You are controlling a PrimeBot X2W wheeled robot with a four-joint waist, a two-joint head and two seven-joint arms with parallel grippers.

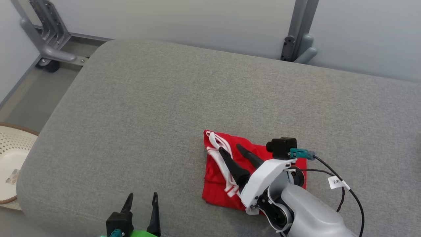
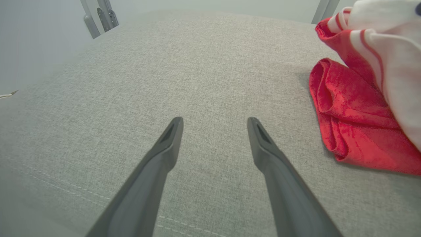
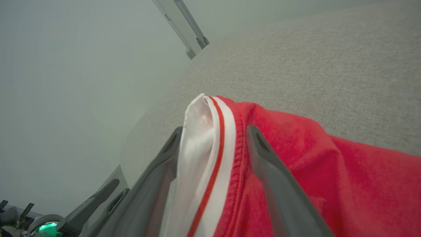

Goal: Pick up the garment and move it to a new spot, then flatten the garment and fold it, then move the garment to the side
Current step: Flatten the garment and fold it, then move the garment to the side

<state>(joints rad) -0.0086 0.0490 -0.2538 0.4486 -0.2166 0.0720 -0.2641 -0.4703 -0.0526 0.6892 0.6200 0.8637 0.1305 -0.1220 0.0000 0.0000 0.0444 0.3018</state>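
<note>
The red, white-trimmed cloth garment [image 1: 213, 176] is lying folded on the grey fabric cushion [image 1: 158, 108]; the right gripper [image 1: 229, 148] is straddling it, fingers apart, the left gripper [image 1: 142, 195] idling with fingers apart; shifting it aside is likely remaining.

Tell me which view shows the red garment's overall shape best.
The head view: nearly the whole garment shows, folded on the grey cushion. The left wrist view has its bunched edge; the right wrist view, its white-striped trim close up.
</note>
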